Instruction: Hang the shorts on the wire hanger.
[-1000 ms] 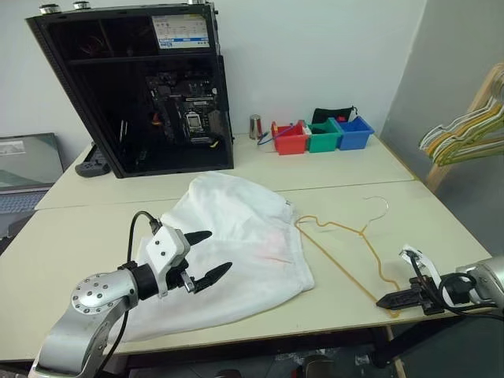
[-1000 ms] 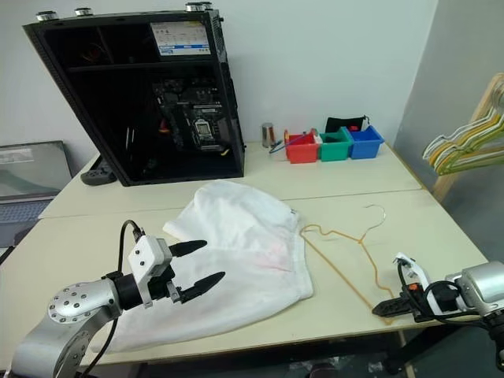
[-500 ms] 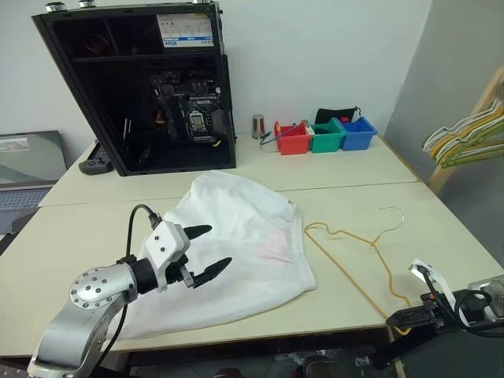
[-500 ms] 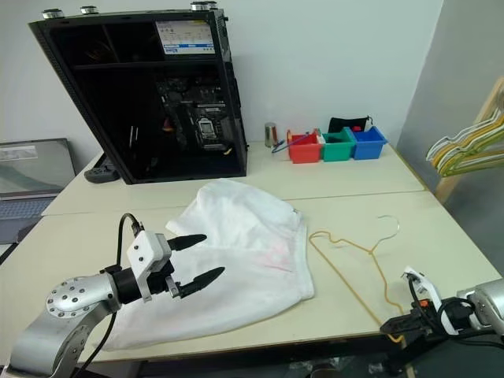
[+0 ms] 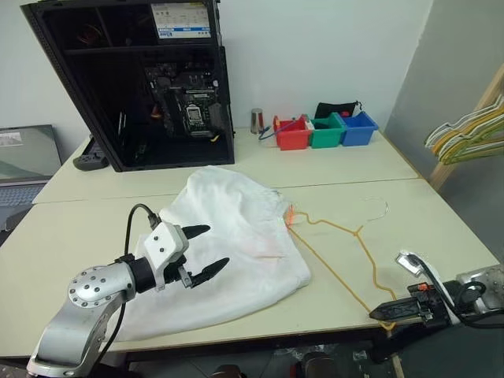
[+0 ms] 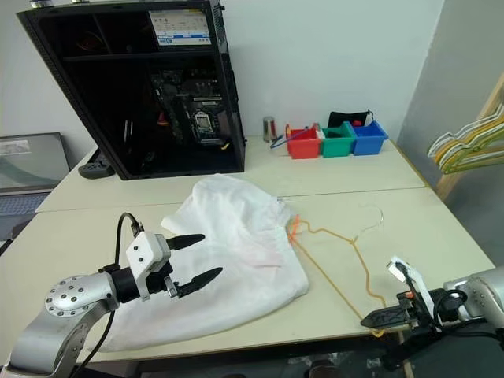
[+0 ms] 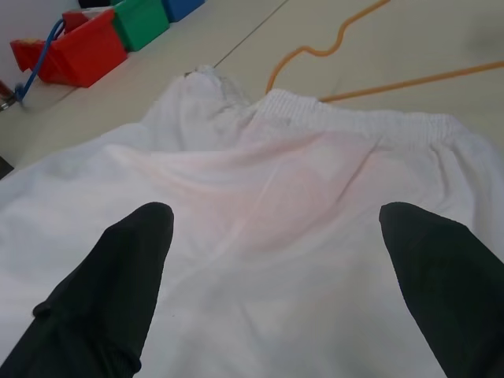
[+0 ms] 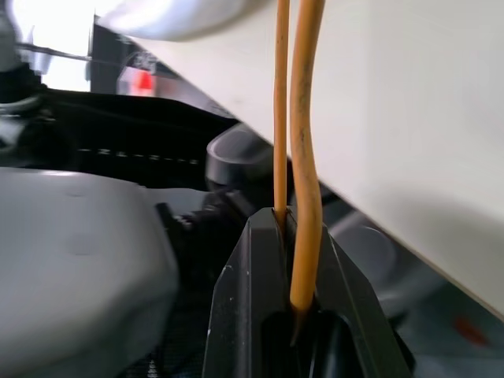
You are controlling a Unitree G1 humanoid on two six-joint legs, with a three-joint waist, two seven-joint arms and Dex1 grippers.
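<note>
One shorts (image 5: 232,244) lies crumpled mid-table (image 5: 71,236); one hanger (image 5: 346,244) lies just right of it, one corner touching its waistband. Left gripper (image 5: 203,252) hovers over the shorts, jaws spread. Right gripper (image 5: 383,312), at the table's front edge, pinches the hanger's near corner. Behind the shorts: one PC case (image 5: 134,79), three bins (image 5: 324,132). White wall.

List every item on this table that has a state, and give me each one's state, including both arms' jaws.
shorts: lying crumpled flat on the table, not on a hanger.
wire hanger: on the table, one corner at the near edge clamped, far end touching the shorts.
left gripper: jaws open, over the shorts, holding nothing.
right gripper: jaws shut on the wire hanger's corner.
computer case: upright, side open.
</note>
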